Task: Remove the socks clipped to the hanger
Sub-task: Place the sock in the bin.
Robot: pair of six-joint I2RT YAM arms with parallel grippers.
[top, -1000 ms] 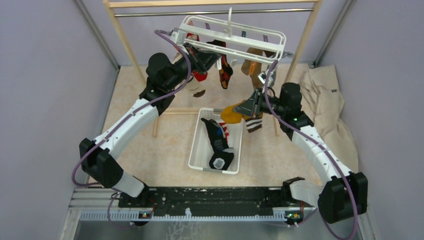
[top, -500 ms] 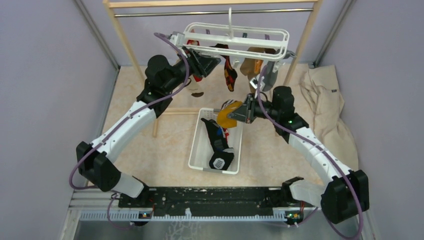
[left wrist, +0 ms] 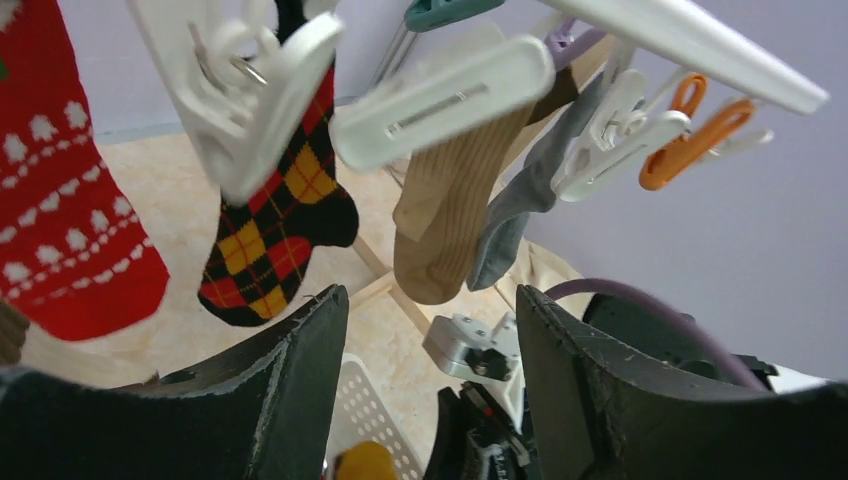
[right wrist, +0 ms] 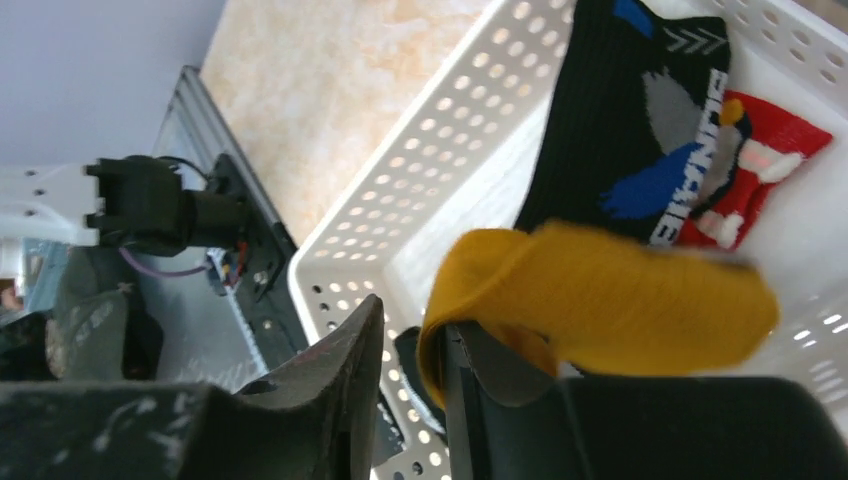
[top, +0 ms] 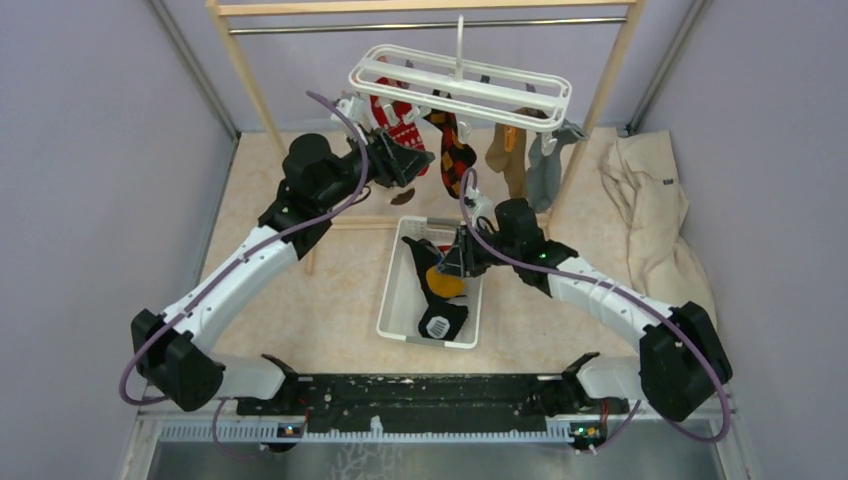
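My left claw [left wrist: 430, 305] is open wide with nothing in it, just under the hanger [top: 460, 82] by the far edge of the desk. Five socks [top: 457, 150] hang there from clips. My right claw [top: 450, 268] is letting go of the mustard sock [right wrist: 600, 300] over the white basket [top: 392, 290] mid-desk.

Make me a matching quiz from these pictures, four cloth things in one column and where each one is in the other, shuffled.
1 mustard sock
2 argyle sock
3 black sock
4 beige cloth

A clipped to the hanger
B heaped at the far right
C being let go by the right gripper
D lying in the basket

Pairs: 1-C, 2-A, 3-D, 4-B
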